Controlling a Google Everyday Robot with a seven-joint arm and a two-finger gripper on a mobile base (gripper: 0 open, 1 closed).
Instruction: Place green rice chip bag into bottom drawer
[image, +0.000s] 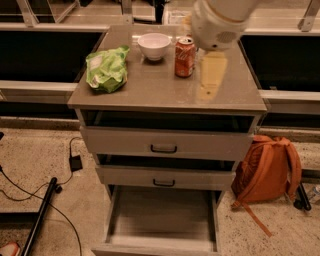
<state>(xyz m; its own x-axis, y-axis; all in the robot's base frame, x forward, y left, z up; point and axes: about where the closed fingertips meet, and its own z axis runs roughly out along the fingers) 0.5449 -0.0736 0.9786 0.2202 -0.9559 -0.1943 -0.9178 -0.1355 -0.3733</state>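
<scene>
The green rice chip bag lies on the left side of the grey cabinet top. It is lime-green and crinkly with white patches. The bottom drawer is pulled out and its grey floor shows nothing in it. My gripper shows as a blurred cream shape below the white arm. It is above the right side of the cabinet top, just right of the red can, well to the right of the bag and not touching it.
A white bowl and a red soda can stand at the back of the top. The two upper drawers stand slightly ajar. An orange backpack leans at the right. Cables and a black pole lie on the floor at the left.
</scene>
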